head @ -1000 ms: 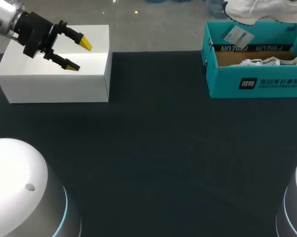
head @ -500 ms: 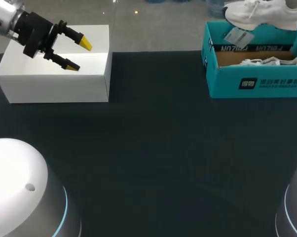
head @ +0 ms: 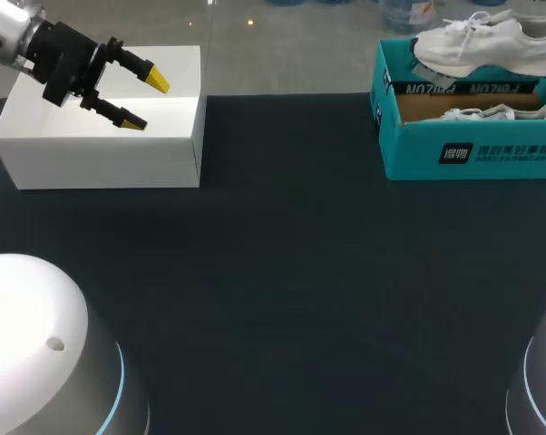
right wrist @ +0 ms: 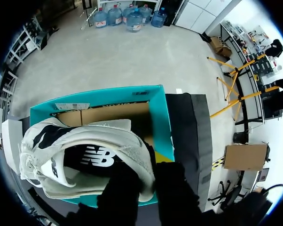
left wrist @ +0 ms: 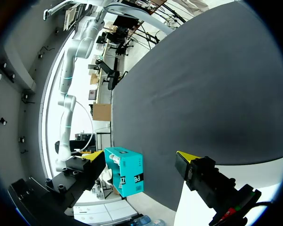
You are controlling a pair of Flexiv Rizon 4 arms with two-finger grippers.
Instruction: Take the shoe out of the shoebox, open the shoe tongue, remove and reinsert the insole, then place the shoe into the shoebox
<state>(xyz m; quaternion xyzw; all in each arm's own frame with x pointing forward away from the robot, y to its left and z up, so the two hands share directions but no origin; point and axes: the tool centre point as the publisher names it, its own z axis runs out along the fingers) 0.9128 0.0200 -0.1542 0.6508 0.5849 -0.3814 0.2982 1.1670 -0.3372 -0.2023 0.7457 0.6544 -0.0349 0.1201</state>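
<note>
Right wrist view: right gripper [right wrist: 148,164] clenched on the shoe [right wrist: 85,141] over the shoebox [right wrist: 160,117], left gripper [head: 147,101] released, so clear the rim, then set it down level.

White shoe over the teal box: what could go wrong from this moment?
1. The right gripper pinches the white shoe only at its collar rim, so the shoe may tilt or slip out.
2. It hangs above the teal shoebox, where a second shoe lies; it might catch the box wall or those laces.
</note>
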